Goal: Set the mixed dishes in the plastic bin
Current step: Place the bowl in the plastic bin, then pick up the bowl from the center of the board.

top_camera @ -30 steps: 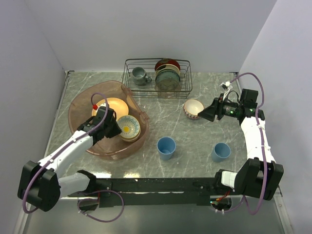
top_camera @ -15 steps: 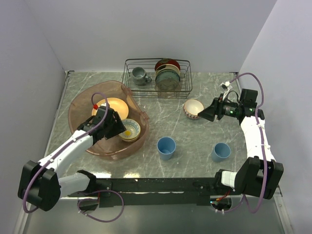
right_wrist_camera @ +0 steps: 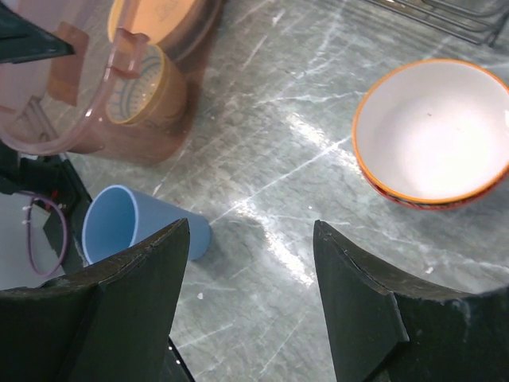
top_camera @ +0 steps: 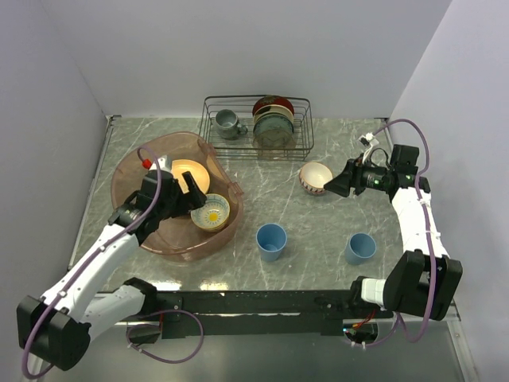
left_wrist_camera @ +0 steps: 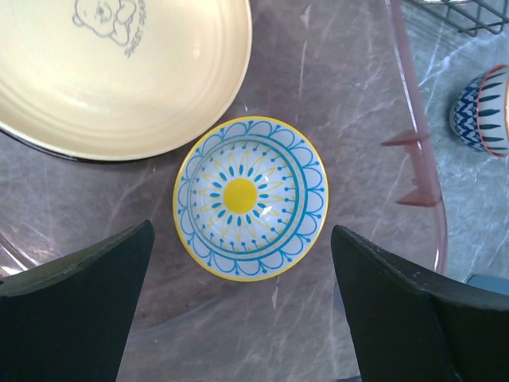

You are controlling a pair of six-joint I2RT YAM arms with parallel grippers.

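Sunburst bowl [left_wrist_camera: 250,197], small with a blue-and-yellow pattern, is sitting upright on the floor of the plastic bin [top_camera: 121,179], just beside the cream plate [left_wrist_camera: 119,72] and clear of the bin wall. Neither finger is touching it. The left tool [left_wrist_camera: 240,239] is hovering directly above with its jaws spread wide and holding nothing, which suggests this placement is complete and the bowl is resting on its own base.

The remaining dishes are standing outside the bin on the tabletop [top_camera: 334,151]. The red-patterned bowl [right_wrist_camera: 433,131] is sitting upright near the wire rack [top_camera: 211,119]. The right tool [right_wrist_camera: 250,231] is pointing toward it, jaws partly spread and gripping nothing, and it is staying apart from the rim; this is probably the approach for the next pick. Two light-blue cups [top_camera: 271,240] [top_camera: 360,247] are standing well apart nearer the arm bases.

Visibility limits:
- The left arm is covering part of the bin floor in the top view.
- A dark edge is showing under the cream plate; whether other plates are lying beneath cannot be told.
- The cream plate is running off the frame in the left wrist view.
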